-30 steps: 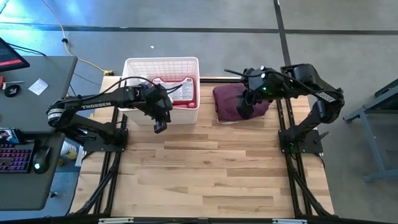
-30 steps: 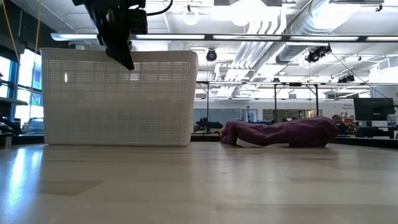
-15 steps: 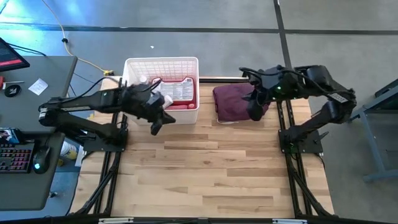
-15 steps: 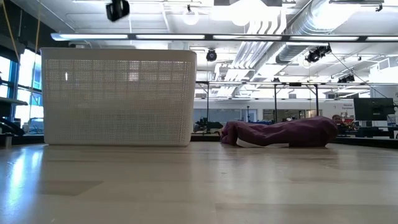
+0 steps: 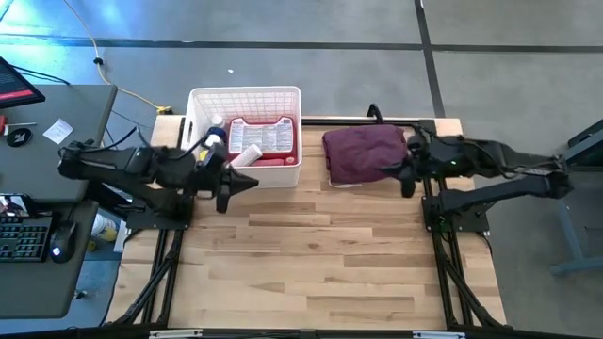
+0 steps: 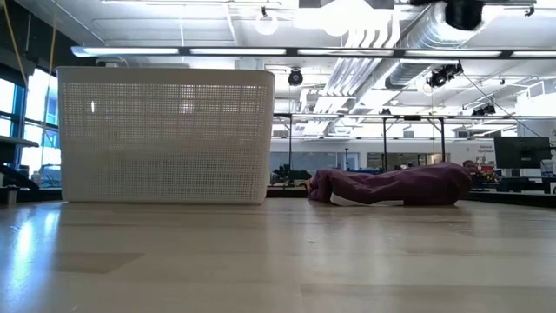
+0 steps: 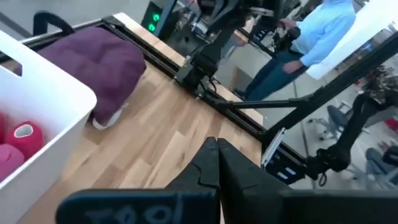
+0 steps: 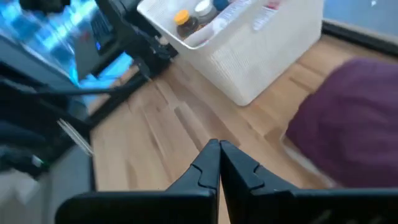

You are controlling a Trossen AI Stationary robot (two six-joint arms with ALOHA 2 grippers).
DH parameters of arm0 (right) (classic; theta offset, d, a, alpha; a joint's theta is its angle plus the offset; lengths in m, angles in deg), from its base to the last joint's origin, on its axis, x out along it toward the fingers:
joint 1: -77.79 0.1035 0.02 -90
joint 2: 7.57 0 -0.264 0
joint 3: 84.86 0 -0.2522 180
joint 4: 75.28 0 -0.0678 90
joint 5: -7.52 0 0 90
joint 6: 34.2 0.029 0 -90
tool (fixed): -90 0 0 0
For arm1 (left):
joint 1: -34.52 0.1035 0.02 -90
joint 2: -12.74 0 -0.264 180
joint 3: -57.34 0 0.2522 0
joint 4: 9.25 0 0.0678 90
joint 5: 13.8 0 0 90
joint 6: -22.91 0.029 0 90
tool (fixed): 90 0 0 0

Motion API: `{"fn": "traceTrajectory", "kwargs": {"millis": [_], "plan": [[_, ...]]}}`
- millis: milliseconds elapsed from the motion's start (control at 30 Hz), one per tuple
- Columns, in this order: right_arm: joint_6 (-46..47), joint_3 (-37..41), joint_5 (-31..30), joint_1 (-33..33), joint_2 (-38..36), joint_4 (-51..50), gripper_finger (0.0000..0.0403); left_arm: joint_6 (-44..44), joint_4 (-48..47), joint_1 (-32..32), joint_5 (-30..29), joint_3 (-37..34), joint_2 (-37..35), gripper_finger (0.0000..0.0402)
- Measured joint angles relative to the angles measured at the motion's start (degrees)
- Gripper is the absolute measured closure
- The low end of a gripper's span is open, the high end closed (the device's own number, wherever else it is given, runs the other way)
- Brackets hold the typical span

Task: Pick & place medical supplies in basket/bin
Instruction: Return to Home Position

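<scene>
The white lattice basket [image 5: 196, 102] stands at the table's far left and holds the medical supplies: a flat red case [image 5: 261, 138], a white cylinder [image 5: 247, 153] and small bottles [image 8: 181, 17]. Red cylinders [image 7: 21, 137] show inside it in the left wrist view. My left gripper [image 5: 247, 183] hangs shut and empty just in front of the basket's near wall. My right gripper [image 5: 405, 186] is also shut and empty, at the right edge of the maroon cloth bundle [image 5: 363, 153]. In the wrist views both pairs of fingers, left [image 7: 217, 148] and right [image 8: 219, 147], lie together.
The maroon bundle [image 6: 391, 185] lies on the table to the right of the basket [image 6: 165, 135]. The near half of the wooden table [image 5: 311, 273] is bare planks. A person in a light blue shirt [image 7: 317, 37] stands beyond the table's right side. A desk with a keyboard sits off the left edge.
My left gripper has risen from in front of the basket's near wall, leaving the low view, and has drawn back toward the table's left edge while turning. My right gripper has come down and moved from over the bundle toward the table's right edge. Both stayed shut.
</scene>
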Motion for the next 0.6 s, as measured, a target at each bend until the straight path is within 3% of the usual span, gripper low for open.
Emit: {"fn": "traceTrajectory", "kwargs": {"millis": [167,267,400,600], "plan": [[8.1,11.3,-0.4,0.0,-13.8,3.4,0.0401,1.6,0.1,-6.8,-11.2,-0.3,-0.5,0.038],[11.3,16.6,-3.4,0.0,-21.2,3.7,0.0402,4.2,3.7,-7.7,-13.2,-3.5,-2.1,0.038],[14.5,22.6,-6.8,0.0,-29.2,4.3,0.0399,7.0,19.1,-5.2,-8.0,-13.3,-6.2,0.038],[13.5,28.0,-6.7,0.0,-36.4,5.4,0.0402,5.9,44.0,0.7,2.1,-31.3,-13.5,0.038]]}}
